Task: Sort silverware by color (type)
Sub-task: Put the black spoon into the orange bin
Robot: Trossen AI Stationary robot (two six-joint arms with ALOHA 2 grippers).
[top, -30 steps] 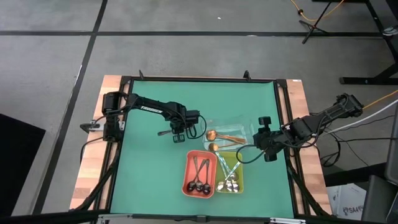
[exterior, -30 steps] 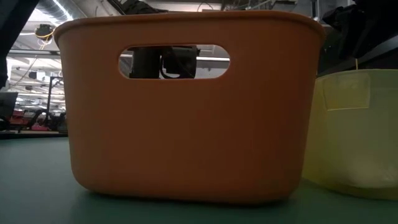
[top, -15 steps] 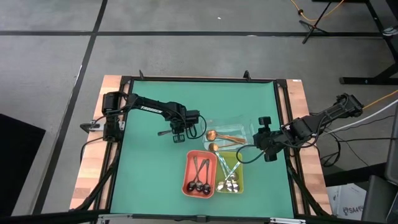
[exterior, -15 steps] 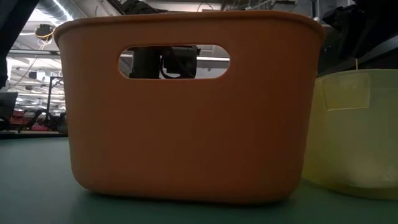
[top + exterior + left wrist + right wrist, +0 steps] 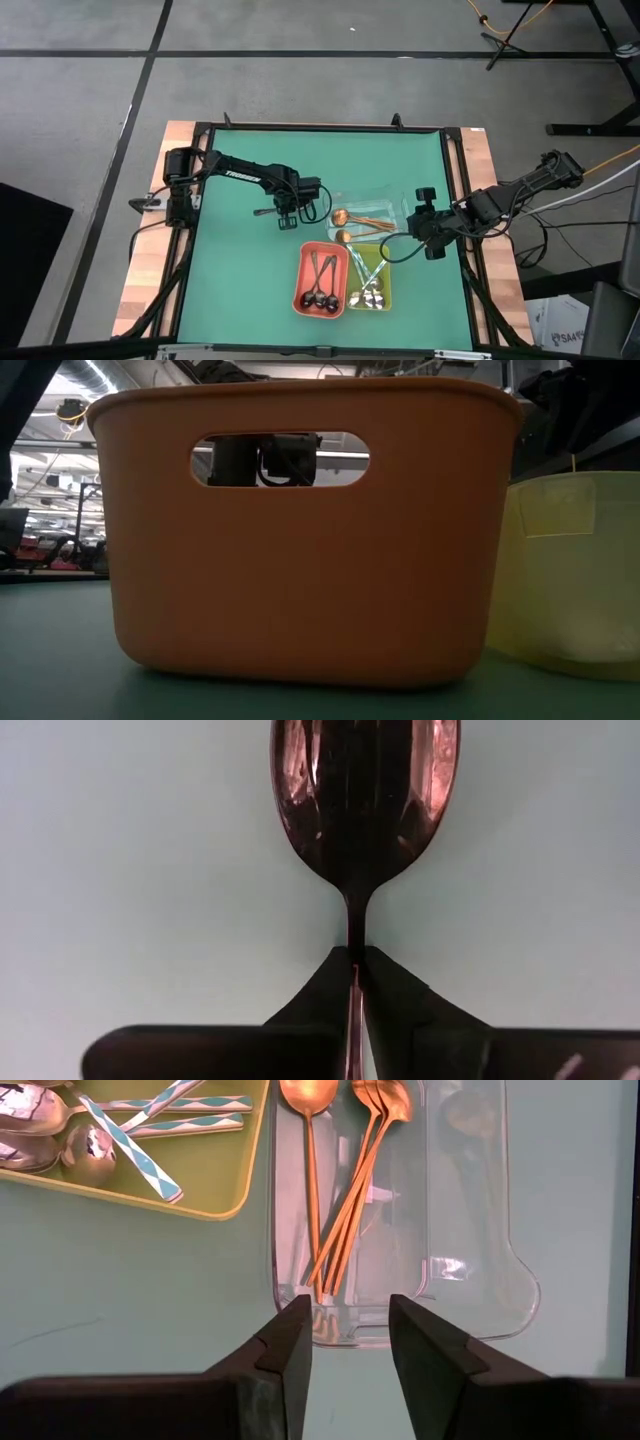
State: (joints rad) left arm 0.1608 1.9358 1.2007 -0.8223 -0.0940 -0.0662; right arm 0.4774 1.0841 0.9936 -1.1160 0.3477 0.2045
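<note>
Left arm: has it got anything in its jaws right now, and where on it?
Yes. The left gripper is shut on a dark spoon, pinching the thin handle just below the bowl. The right gripper holds nothing.

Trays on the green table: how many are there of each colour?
Red tray: 1
Yellow-green tray: 1
Clear tray: 1
Total: 3
</note>
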